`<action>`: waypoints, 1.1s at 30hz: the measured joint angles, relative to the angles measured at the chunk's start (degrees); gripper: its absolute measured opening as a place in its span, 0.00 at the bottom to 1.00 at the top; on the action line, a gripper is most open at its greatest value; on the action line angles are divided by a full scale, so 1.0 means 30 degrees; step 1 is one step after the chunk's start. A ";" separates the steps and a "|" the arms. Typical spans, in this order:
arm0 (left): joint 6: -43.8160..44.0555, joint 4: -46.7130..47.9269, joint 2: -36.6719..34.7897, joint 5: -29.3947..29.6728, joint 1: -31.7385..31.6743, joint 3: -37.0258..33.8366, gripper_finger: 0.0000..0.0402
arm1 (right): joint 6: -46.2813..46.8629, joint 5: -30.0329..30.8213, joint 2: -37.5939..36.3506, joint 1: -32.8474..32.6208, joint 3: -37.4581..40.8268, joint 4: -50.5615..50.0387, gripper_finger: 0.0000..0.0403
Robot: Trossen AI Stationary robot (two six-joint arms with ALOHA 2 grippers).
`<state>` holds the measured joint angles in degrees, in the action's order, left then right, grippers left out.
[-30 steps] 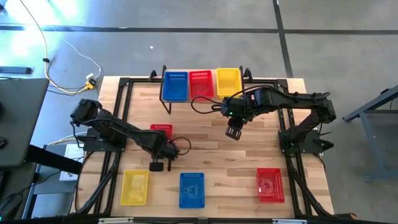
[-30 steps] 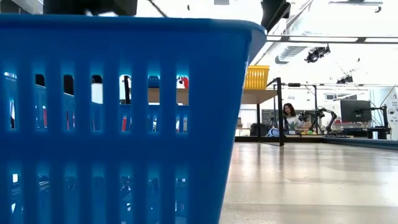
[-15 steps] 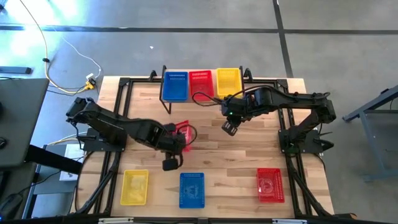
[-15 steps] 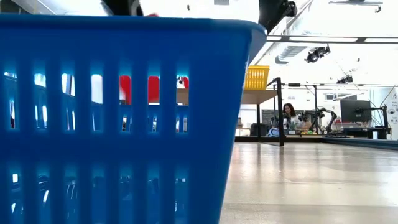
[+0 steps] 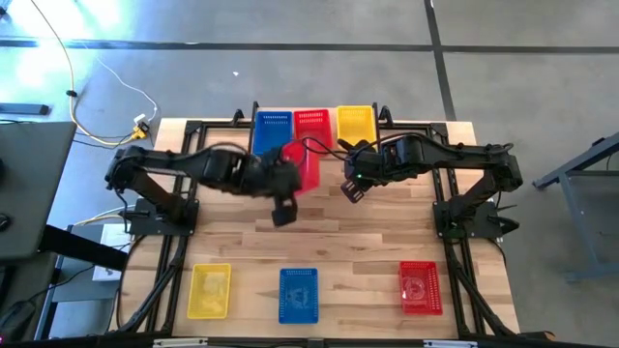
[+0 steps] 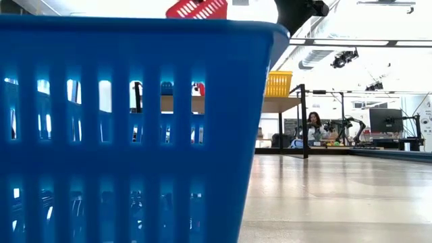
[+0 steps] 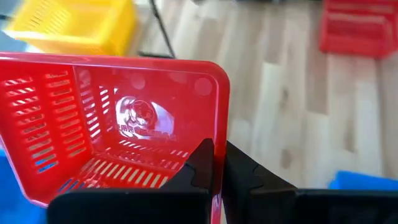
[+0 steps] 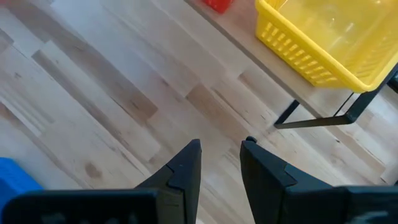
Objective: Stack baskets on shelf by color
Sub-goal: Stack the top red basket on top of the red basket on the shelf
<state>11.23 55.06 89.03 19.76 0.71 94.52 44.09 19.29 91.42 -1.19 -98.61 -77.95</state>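
1. Grey concrete floor surrounds the light-wood tabletop [image 5: 329, 232], where both dark arms work.
2. At the far edge stands the shelf [image 5: 314, 153], carrying a blue basket [image 5: 272, 130] on the left, a red basket [image 5: 312, 124] in the middle and a yellow basket [image 5: 355, 126] on the right.
3. The left gripper [image 7: 214, 163] is clamped on the rim of a second red basket [image 5: 300, 164], holding it tilted in the air just in front of the shelf's blue and red baskets.
4. The right gripper [image 8: 219, 163] hangs near the shelf's right end, below the yellow basket, fingers a little apart and holding nothing.
5. Along the near edge lie three more baskets, well apart: yellow [image 5: 210, 290] on the left, blue [image 5: 299, 294] in the middle, red [image 5: 420, 286] on the right.
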 joint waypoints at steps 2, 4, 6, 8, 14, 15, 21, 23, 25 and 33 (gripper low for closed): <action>-0.0746 -0.0276 0.0000 0.0047 -0.0744 0.0187 0.00 | 0.0319 0.0267 0.0000 0.0000 0.0000 -0.0006 0.25; -0.1589 -0.0791 0.0000 0.0046 -0.1492 0.0249 0.00 | 0.0634 0.0877 0.0000 0.0000 0.0000 -0.0004 0.25; -0.2518 -0.1356 0.0001 0.0039 -0.2253 0.0249 0.00 | 0.0844 0.1483 0.0000 0.0000 0.0000 -0.0006 0.25; -0.3381 -0.2031 0.0072 0.0032 -0.3024 0.0256 0.00 | 0.0868 0.1917 0.0000 0.0001 0.0000 -0.0007 0.25; -0.5067 -0.2752 0.0102 -0.0012 -0.5075 0.0256 0.00 | 0.1892 0.4214 0.0000 0.0228 0.0000 -0.0854 0.25; -0.5225 -0.2786 0.0102 -0.0089 -0.5345 0.0256 0.00 | 0.2104 0.4665 0.0000 0.0303 0.0000 -0.1036 0.25; -0.5786 -0.2954 0.0278 -0.1154 -0.6548 0.0256 0.00 | 0.2144 0.5435 0.0000 0.0870 0.0000 -0.0940 0.25; -0.5822 -0.2907 0.0504 -0.1540 -0.6729 0.0256 0.00 | 0.2043 0.5244 0.0005 0.1001 0.0000 -0.0942 0.25; -0.5998 -0.2912 0.0706 -0.1758 -0.6830 0.0256 0.00 | 0.2009 0.5061 0.0007 0.1116 0.0000 -0.0940 0.25; -0.6646 -0.2895 0.1636 -0.2057 -0.6856 0.0256 0.00 | 0.2004 0.4926 0.0007 0.1282 0.0000 -0.0925 0.25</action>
<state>-8.71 46.38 93.94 13.59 -19.86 95.29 50.11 34.06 91.44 2.66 -98.61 -80.73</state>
